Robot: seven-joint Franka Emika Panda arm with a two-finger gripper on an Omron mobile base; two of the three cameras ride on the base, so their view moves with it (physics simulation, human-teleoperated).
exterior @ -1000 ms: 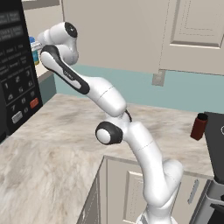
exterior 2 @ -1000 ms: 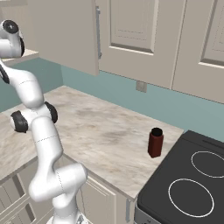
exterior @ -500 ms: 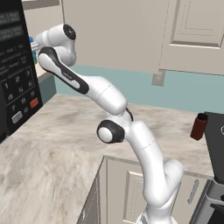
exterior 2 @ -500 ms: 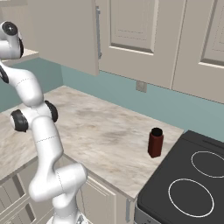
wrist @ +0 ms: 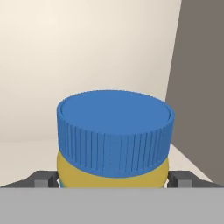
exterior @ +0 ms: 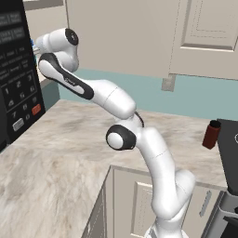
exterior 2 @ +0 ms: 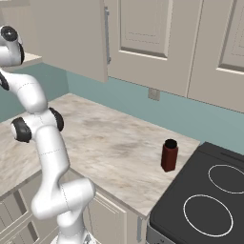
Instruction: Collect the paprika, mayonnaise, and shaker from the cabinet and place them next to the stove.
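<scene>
The mayonnaise, a squat yellow jar with a ribbed blue lid, stands on the pale shelf of the cabinet right in front of the hand. My gripper is open, with one dark fingertip on each side of the jar at its shoulder. In the left base view the arm stretches up and left to the shelf, where a sliver of the blue lid shows. The paprika stands upright on the counter beside the stove. The shaker is out of view.
A black microwave with a keypad stands on the counter beside the cabinet, left of the arm. The cabinet's open door juts out above the counter. Panelled wall cabinets hang along the back wall over the marbled counter.
The hand has crept a little further left toward the shelf. The paprika has stayed where it was.
</scene>
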